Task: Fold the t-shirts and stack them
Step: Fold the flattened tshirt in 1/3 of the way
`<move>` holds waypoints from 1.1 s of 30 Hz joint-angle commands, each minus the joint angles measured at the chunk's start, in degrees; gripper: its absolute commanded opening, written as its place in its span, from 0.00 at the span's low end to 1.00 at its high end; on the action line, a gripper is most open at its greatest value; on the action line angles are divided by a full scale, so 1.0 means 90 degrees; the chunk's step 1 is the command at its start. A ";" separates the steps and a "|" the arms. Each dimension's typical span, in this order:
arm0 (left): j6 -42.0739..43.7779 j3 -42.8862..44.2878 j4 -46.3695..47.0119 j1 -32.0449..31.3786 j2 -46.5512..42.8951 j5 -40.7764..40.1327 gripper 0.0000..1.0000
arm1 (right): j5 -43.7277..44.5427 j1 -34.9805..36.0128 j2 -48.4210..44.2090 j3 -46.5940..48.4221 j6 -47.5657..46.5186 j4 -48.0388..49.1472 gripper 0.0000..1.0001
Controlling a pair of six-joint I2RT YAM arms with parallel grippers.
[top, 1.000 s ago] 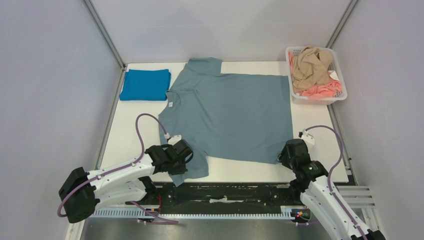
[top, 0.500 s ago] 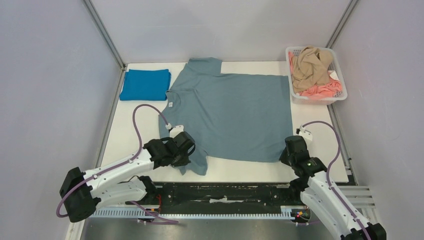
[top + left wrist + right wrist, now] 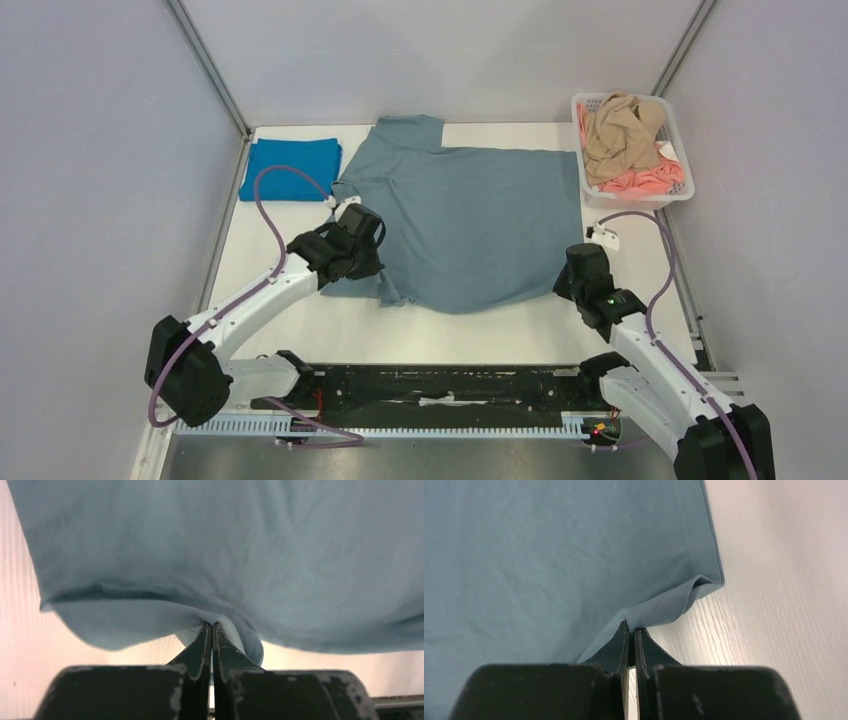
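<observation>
Where the grey-blue t-shirt [image 3: 480,225] lies: we see it spread over the middle of the table [image 3: 480,335], neck end toward the left edge, hem toward the right edge, one sleeve reaching the far edge.
Near edge of the shirt: we find it gathered up at both ends, with a curved sag between them; the near sleeve hangs in a loose fold at the left.
Left gripper [image 3: 368,262]: we see its fingers pressed together on a fold of the grey-blue cloth [image 3: 225,545] at the shirt's near left part, and the cloth drapes off both sides of the tips [image 3: 211,627].
Right gripper [image 3: 562,285]: we see it clamped tight [image 3: 631,627] on the near hem corner [image 3: 549,555], the stitched hem doubled over at the tips.
Open room: we count a bare strip of table along the whole near edge, a bare lane along the left edge, and a narrower lane between the hem and the right edge.
Bright blue t-shirt [image 3: 290,168]: we see it folded flat at the far left corner, just beside the grey-blue shoulder; we cannot tell whether they touch.
Basket [image 3: 640,201]: we see a white slatted one at the far right corner, right up against the far end of the hem.
In the basket: a crumpled tan t-shirt [image 3: 620,125] on top, and a pink t-shirt [image 3: 650,180] showing at its near side.
</observation>
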 commanded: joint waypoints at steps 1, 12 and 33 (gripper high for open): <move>0.0476 0.0737 0.0557 0.0423 0.0434 -0.0012 0.02 | 0.0396 -0.0105 0.0467 0.0614 -0.0216 0.0757 0.00; 0.0925 0.1707 0.1412 0.1052 0.1902 -0.0044 0.02 | 0.0974 -0.0468 0.1459 0.0882 -0.0359 0.1781 0.00; 0.1970 0.3822 0.1779 0.1995 0.4293 0.0045 0.69 | 0.1494 -0.0921 0.3380 0.1554 -0.0689 0.3091 0.14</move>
